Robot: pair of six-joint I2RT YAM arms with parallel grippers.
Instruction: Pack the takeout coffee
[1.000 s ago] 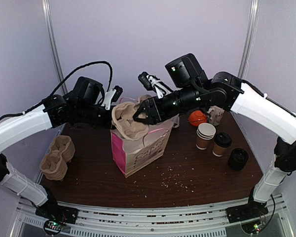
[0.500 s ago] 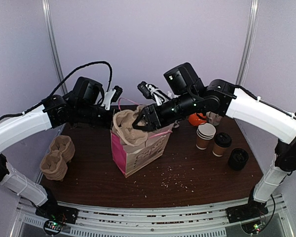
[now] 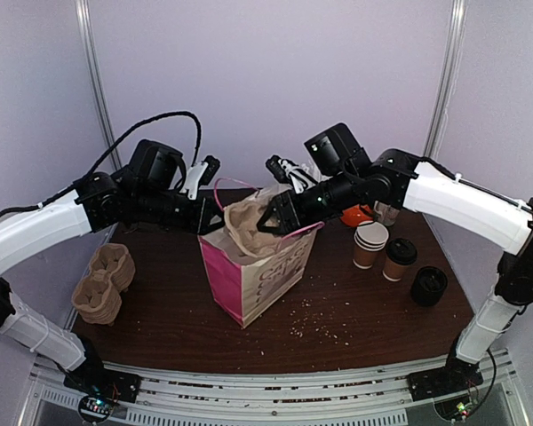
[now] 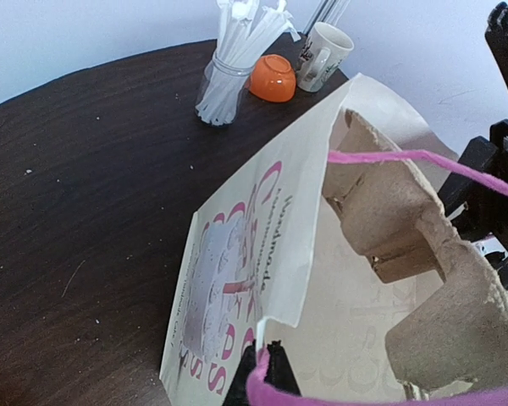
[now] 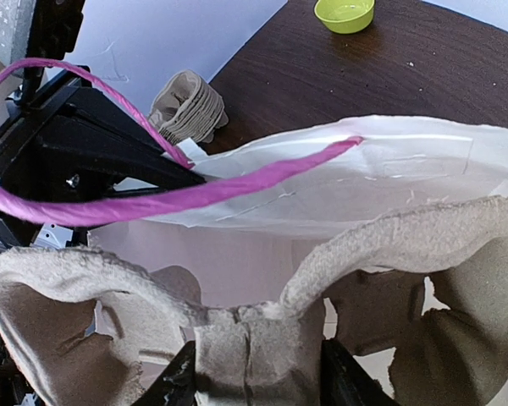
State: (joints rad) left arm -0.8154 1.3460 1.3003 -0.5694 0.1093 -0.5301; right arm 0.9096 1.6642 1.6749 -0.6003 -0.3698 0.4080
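Observation:
The takeout coffee cup (image 3: 399, 258), brown with a black lid, stands at the right of the table, apart from both grippers. A pink and white paper bag (image 3: 258, 266) stands open in the middle. My left gripper (image 3: 211, 216) is shut on the bag's rim at its pink handle (image 4: 423, 161); its fingertips (image 4: 267, 372) pinch the edge. My right gripper (image 3: 271, 217) grips a grey pulp cup carrier (image 3: 244, 229) and holds it in the bag's mouth. In the right wrist view the carrier (image 5: 245, 338) sits between my fingers (image 5: 179, 381).
A stack of lidless paper cups (image 3: 369, 244) and a dark round cup or lid (image 3: 428, 286) stand by the coffee. An orange bowl (image 3: 355, 213), a cream mug (image 4: 324, 55) and a straw holder (image 4: 229, 68) stand behind the bag. Spare carriers (image 3: 102, 282) lie at the left.
My right gripper has lowered the carrier into the bag's mouth and moved right. The bag has shifted right and stands more upright. The left gripper still holds its rim.

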